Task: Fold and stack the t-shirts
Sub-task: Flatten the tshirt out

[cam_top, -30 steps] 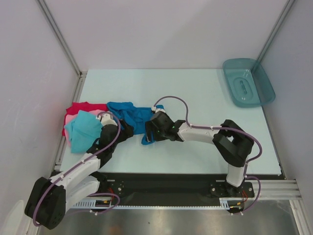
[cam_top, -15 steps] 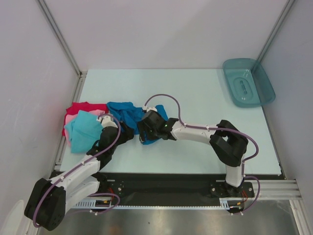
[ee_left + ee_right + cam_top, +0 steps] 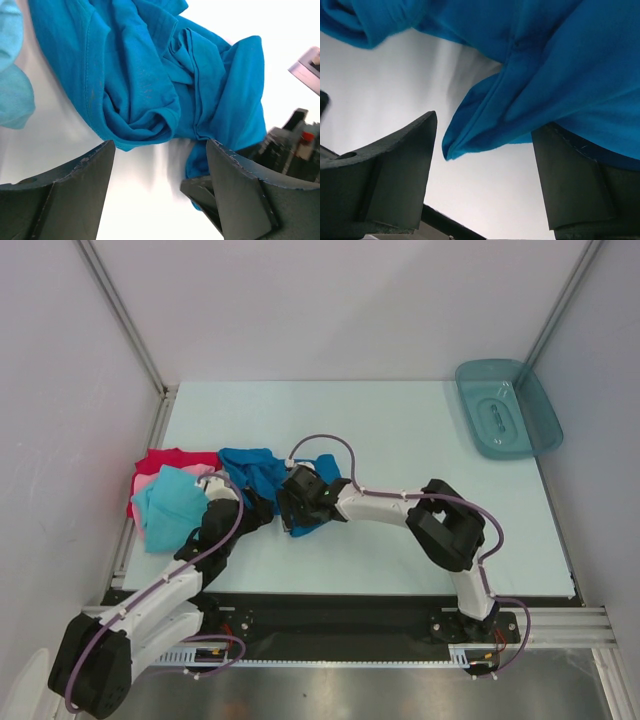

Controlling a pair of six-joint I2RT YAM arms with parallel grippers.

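The medium blue t-shirt [image 3: 262, 470] lies crumpled left of the table's middle. It fills the top of the left wrist view [image 3: 150, 75] and the right wrist view [image 3: 545, 60]. My left gripper [image 3: 257, 509] [image 3: 160, 150] is open at its near edge, over bare table. From the right, my right gripper [image 3: 288, 507] [image 3: 487, 130] is open too, and a loose blue corner reaches between its fingertips. The light turquoise t-shirt [image 3: 170, 506] [image 3: 12, 90] lies on the pink t-shirt [image 3: 148, 483] and the red t-shirt [image 3: 165, 459] at the left edge.
A teal translucent tray [image 3: 533, 425] sits at the far right corner. The two grippers nearly meet at the blue shirt, and one dark right fingertip [image 3: 202, 192] shows beside my left gripper. Enclosure walls stand close on the left and at the back.
My right arm has slid left along the table until its gripper came against the blue shirt's near edge. The left arm has barely shifted. Both grippers stayed open.
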